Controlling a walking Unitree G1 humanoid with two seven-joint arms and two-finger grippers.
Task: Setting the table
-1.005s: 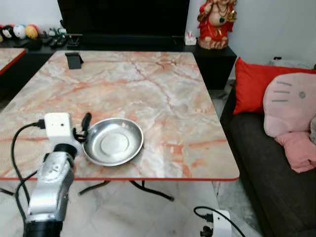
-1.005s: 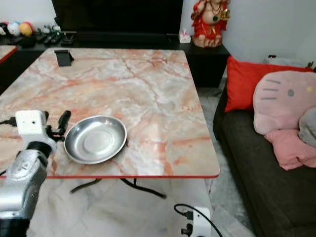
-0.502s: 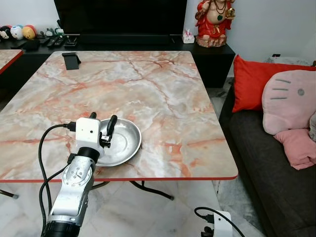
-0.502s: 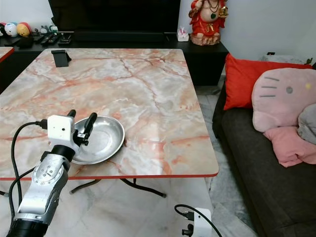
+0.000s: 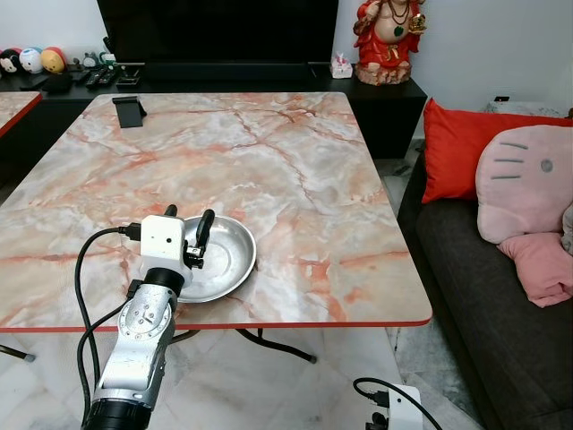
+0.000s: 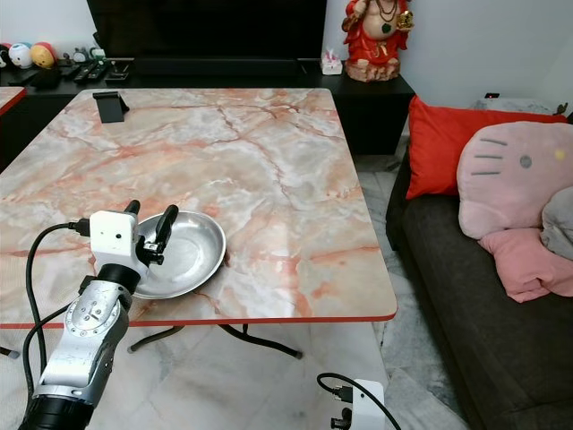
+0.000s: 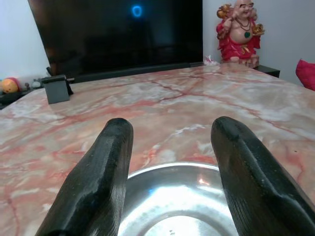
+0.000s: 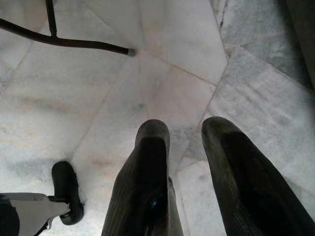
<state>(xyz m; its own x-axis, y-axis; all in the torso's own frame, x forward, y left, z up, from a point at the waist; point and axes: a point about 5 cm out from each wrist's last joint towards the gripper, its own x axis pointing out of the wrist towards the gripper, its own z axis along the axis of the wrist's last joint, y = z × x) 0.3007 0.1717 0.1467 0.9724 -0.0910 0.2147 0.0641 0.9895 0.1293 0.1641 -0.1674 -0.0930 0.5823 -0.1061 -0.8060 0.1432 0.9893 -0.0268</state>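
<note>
Steel bowl [image 5: 215,258] near the table [image 5: 295,170] front edge, left gripper [image 5: 185,235] fingers spread above its near-left rim, right gripper [image 8: 184,147] slightly parted over floor.

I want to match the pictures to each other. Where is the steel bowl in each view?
Left eye view: steel bowl near the table's front edge, left gripper over its near rim.
Right eye view: same spot.
Left wrist view: between the open fingers.
Right wrist view: floor tiles.
Shared landmark: red statue.
</note>
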